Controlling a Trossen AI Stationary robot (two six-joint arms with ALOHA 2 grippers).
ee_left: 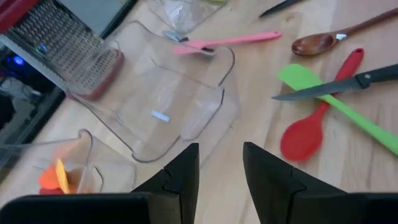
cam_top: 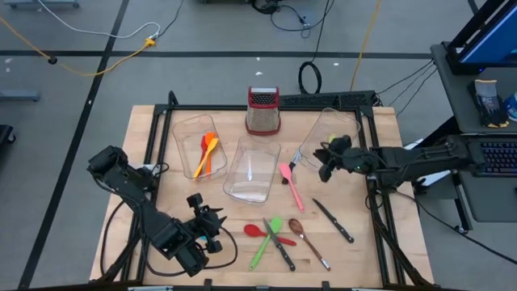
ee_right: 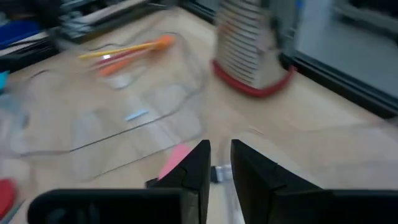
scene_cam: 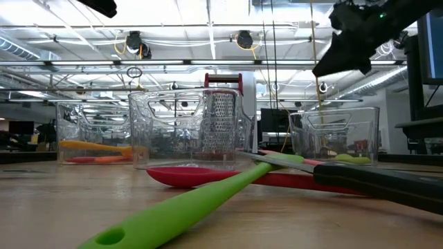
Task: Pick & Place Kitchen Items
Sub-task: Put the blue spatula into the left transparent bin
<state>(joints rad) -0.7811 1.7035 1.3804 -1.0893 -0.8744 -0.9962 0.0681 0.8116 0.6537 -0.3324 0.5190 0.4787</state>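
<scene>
Left gripper (cam_top: 212, 222): near the table's front-left, fingers (ee_left: 180, 180) parted with only bare wood between them, gripping nothing.
Right gripper (cam_top: 325, 158): over the right bin (cam_top: 333, 133), beside the pink spatula (cam_top: 289, 183); narrow gap between the fingers (ee_right: 189, 171), and I cannot tell whether anything is pinched there.
Left bin (cam_top: 198, 145): holds the orange and yellow utensils (cam_top: 207, 153), lying together.
Middle bin (cam_top: 252, 170): only a small pale sticker (ee_left: 160, 116) on its floor (too small to read).
Grater (cam_top: 263, 111): upright behind the bins, red top and base, no lettering I can make out.
Front pile: red spoon (cam_top: 265, 232) and green spatula (cam_top: 265, 241) crossed, a black-handled knife (cam_top: 281, 245) lying over both.
Brown spoon (cam_top: 307, 241): just right of that pile.
Second knife (cam_top: 334, 221): alone, farther right.
Writing: none readable anywhere on the table.
</scene>
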